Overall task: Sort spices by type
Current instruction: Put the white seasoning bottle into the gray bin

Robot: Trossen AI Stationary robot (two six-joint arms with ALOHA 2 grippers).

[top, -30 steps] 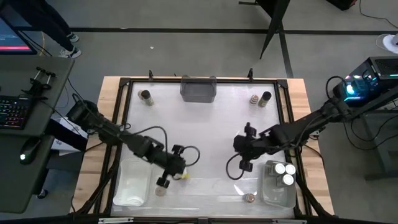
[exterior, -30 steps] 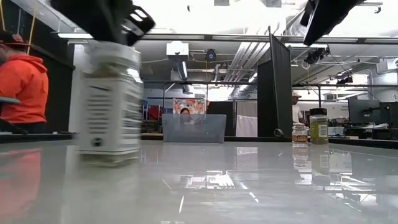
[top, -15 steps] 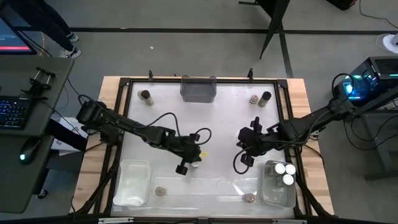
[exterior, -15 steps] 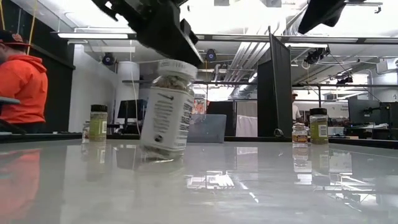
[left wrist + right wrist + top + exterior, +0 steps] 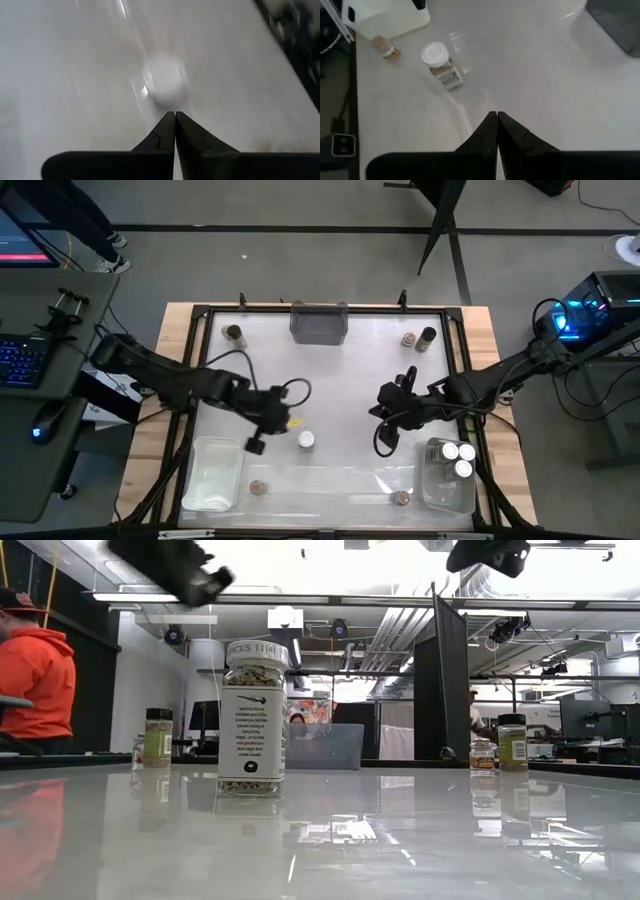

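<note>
Motion blur smears the white-lidded jar (image 5: 165, 86) in the left wrist view.

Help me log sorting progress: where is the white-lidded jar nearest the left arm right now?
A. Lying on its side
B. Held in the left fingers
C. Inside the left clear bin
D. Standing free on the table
D: the white-lidded jar stands upright on the table, clear of the shut left gripper.

probably a lab: exposed ceiling ducts (image 5: 400, 625), computer desks (image 5: 40, 330).

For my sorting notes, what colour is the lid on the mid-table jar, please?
White lid; right wrist view.
</note>
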